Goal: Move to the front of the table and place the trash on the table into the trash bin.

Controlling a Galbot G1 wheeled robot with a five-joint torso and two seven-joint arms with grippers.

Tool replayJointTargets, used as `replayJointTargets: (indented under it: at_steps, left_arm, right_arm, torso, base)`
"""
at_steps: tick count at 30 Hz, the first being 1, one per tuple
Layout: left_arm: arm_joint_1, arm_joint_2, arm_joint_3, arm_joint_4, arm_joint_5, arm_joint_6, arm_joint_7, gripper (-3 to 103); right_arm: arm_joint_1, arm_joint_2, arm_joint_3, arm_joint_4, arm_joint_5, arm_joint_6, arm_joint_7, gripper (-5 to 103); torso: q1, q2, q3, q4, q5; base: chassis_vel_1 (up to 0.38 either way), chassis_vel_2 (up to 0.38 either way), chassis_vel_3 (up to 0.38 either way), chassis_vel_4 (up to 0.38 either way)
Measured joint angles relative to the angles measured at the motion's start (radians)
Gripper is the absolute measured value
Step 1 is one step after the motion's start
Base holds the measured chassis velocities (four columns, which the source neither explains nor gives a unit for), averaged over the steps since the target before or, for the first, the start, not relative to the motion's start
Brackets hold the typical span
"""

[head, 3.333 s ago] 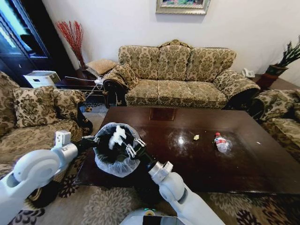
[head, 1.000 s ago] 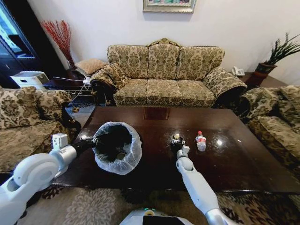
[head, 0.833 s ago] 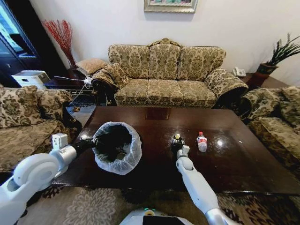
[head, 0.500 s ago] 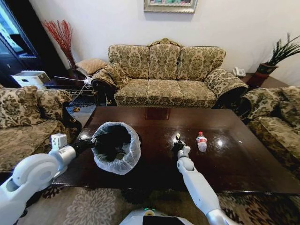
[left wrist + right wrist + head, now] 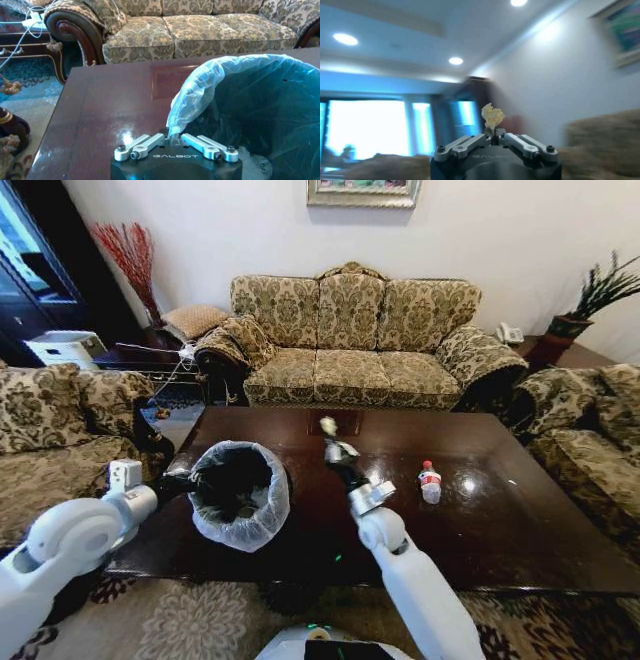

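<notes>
Right hand (image 5: 328, 430) pinched small yellow paper scrap (image 5: 492, 114), raised beside bag-lined black bin (image 5: 240, 495) | left hand (image 5: 172, 140) clamped bin rim | red-capped clear bottle (image 5: 430, 483) left on glossy brown tabletop (image 5: 500, 520)

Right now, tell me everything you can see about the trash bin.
The trash bin is round and black, lined with a translucent white plastic bag folded over its rim. It tilts, its open mouth turned toward the right gripper. It hangs over the near left part of the table. The left gripper is shut on its bagged rim. The inside looks dark, but I can see some crumpled white scraps in it.
</notes>
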Motion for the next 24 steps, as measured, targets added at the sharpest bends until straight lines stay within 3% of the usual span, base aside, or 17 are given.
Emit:
replayJointTargets:
  at_steps: [4,7,8,12,13,16,18,20,23,24]
  left_arm:
    - [0.002,0.000,0.001,-0.011,-0.001,0.003,-0.003,0]
    - [0.002,-0.007,0.001,-0.023,-0.001,0.004,-0.003,0]
    - [0.002,-0.007,0.001,-0.023,-0.001,0.004,-0.003,0]
    - [0.005,-0.029,0.001,-0.032,0.001,0.004,-0.002,0]
    - [0.005,-0.029,0.001,-0.032,0.001,0.004,-0.002,0]
    - [0.009,-0.040,0.000,-0.040,0.003,0.004,0.002,0]
    - [0.009,-0.041,-0.001,-0.040,0.003,0.004,0.002,0]
    - [0.011,-0.044,-0.001,-0.043,0.004,0.003,0.003,0]
    - [0.011,-0.045,-0.001,-0.045,0.004,0.003,0.004,0]
    - [0.010,-0.047,-0.001,-0.047,0.004,0.002,0.005,0]
  right_arm:
    - [0.024,-0.003,-0.109,0.029,-0.014,-0.032,0.000,0]
    - [0.030,-0.019,-0.140,0.002,-0.132,-0.036,-0.016,4]
    - [0.030,-0.019,-0.140,0.002,-0.132,-0.036,-0.016,4]
    - [0.024,-0.024,-0.145,-0.008,-0.177,-0.037,-0.008,20]
    - [0.024,-0.024,-0.145,-0.008,-0.177,-0.037,-0.008,20]
    - [0.024,-0.028,-0.146,-0.012,-0.189,-0.036,-0.007,37]
    - [0.023,-0.028,-0.146,-0.012,-0.190,-0.035,-0.007,37]
    - [0.020,-0.028,-0.146,-0.012,-0.197,-0.032,-0.007,48]
    - [0.019,-0.029,-0.145,-0.012,-0.202,-0.031,-0.009,54]
    - [0.015,-0.029,-0.143,-0.012,-0.206,-0.026,-0.009,65]
  torso:
    - [0.000,0.000,0.000,0.0001,0.0000]
    - [0.000,0.000,0.000,0.0000,0.0001]
    - [0.000,0.000,0.000,0.0000,0.0001]
    - [0.000,0.000,0.000,-0.0001,0.0002]
    - [0.000,0.000,0.000,-0.0001,0.0002]
    - [0.000,0.000,0.000,0.0000,0.0001]
    - [0.000,0.000,0.000,0.0000,0.0001]
    - [0.000,0.000,0.000,0.0000,0.0002]
    - [0.000,0.000,0.000,-0.0001,0.0001]
    - [0.000,0.000,0.000,-0.0001,0.0001]
  base:
    - [0.000,0.000,0.000,0.000]
    - [0.000,0.000,0.000,0.000]
    - [0.000,0.000,0.000,0.000]
    - [0.000,0.000,0.000,0.000]
    - [0.000,0.000,0.000,0.000]
    - [0.000,0.000,0.000,0.000]
    - [0.000,0.000,0.000,0.000]
    - [0.000,0.000,0.000,0.000]
    - [0.000,0.000,0.000,0.000]
    - [0.000,0.000,0.000,0.000]
